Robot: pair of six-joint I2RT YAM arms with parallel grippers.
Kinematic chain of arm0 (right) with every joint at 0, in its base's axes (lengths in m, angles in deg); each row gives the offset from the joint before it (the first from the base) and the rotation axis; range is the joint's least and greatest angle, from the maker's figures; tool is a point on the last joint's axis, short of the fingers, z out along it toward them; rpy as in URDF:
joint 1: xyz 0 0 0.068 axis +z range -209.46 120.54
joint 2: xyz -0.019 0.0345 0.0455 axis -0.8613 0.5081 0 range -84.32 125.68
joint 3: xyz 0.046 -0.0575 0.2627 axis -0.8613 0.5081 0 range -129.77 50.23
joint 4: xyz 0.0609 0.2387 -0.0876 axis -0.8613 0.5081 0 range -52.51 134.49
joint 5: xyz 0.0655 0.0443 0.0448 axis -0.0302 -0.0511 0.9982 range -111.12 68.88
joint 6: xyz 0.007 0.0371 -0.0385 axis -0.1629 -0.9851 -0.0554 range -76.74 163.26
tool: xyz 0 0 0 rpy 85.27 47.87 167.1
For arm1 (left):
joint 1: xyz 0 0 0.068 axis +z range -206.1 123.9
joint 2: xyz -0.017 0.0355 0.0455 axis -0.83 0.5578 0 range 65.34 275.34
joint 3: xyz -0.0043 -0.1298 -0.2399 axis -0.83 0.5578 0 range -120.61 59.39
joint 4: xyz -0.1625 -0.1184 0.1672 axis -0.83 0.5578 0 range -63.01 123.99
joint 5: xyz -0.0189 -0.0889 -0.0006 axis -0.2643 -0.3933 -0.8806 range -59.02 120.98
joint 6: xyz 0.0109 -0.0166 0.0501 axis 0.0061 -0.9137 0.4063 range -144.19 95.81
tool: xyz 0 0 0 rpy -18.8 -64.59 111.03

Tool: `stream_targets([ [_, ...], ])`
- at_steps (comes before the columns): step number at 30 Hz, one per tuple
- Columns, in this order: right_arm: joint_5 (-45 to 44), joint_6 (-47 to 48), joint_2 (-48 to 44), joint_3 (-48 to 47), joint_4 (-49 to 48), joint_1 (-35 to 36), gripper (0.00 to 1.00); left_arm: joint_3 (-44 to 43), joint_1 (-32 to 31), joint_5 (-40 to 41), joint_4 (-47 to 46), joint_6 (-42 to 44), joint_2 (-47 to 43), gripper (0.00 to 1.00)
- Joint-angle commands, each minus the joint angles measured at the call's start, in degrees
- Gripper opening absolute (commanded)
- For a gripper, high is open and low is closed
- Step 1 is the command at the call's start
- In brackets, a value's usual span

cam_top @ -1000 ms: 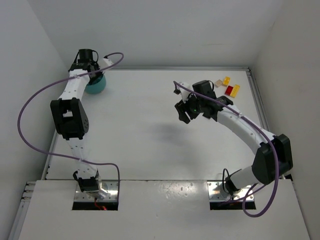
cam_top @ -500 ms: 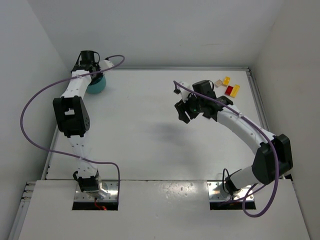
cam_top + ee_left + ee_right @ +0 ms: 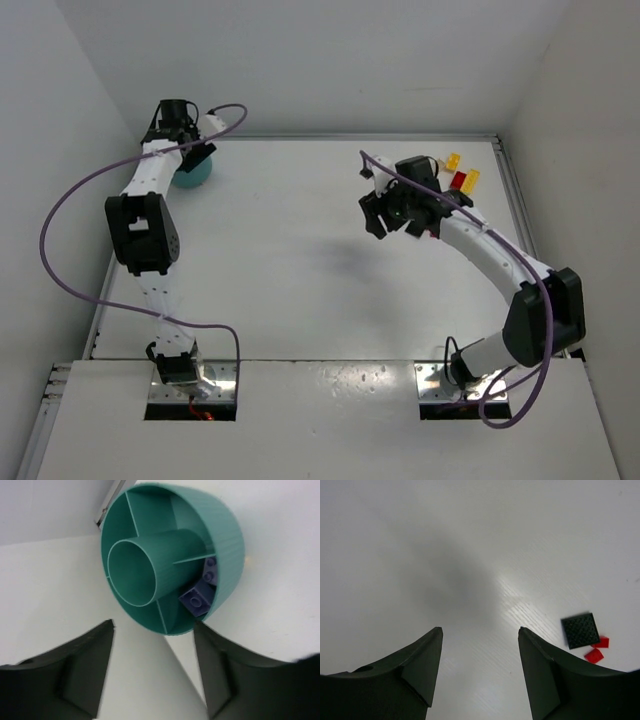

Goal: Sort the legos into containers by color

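The teal bowl (image 3: 220, 535) (image 3: 190, 176) stands at the table's far left, split into containers around a central ring (image 3: 145, 570). Two purple legos (image 3: 196, 600) lie in one container at the bowl's right side. My left gripper (image 3: 154, 630) (image 3: 192, 152) hovers just above the bowl, open, with nothing between its fingers. My right gripper (image 3: 480, 630) (image 3: 376, 216) hangs open and empty over bare table. A flat black square lego (image 3: 580, 630) and two small red legos (image 3: 594, 655) lie to its right. At the far right sit two yellow legos (image 3: 453, 160) and a red one (image 3: 460, 181).
White walls close in the table on the left, back and right. The bowl sits close to the back left corner. A purple cable (image 3: 60, 230) loops off the left arm and another (image 3: 540, 390) off the right arm.
My left jaws have spread apart over the bowl. My right gripper has shifted a little to the right and back, toward the yellow and red legos, and the arm now covers the cream one.
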Motion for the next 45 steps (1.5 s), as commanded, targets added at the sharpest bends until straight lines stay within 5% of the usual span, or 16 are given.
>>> stream_targets([
  [1, -3.09, -4.1, 0.13, -0.99, -2.31, -3.09, 0.63, -1.55, 0.44, -6.02, -0.95, -6.64, -8.05, 0.73],
  [4, -4.94, -6.39, 0.13, -1.6, -2.84, -10.09, 0.6, 3.89, -0.26, -13.66, 0.37, -14.11, -16.39, 0.92],
  [7, -4.94, -7.01, 3.02, -5.28, -0.91, -15.12, 0.6, 10.84, -3.6, -17.8, -0.15, -23.51, -24.57, 1.0],
  [15, -7.75, -6.39, 16.46, -19.61, 5.94, -31.56, 0.59, 23.59, -11.24, -17.81, -6.31, -49.26, -36.97, 1.0],
  [21, -6.36, -7.18, 28.06, -33.21, 7.35, -36.92, 0.59, 26.41, -13.18, -22.03, -7.62, -51.13, -40.49, 1.0],
  [33, -2.56, -17.99, 53.02, -62.68, 10.08, -36.93, 0.53, 28.6, -14.42, -21.42, -8.24, -53.51, -41.02, 1.0],
  [45, -8.47, -26.42, 59.54, -64.71, 0.34, -36.31, 0.56, 28.08, -14.94, -20.36, -8.77, -54.03, -39.88, 1.0],
])
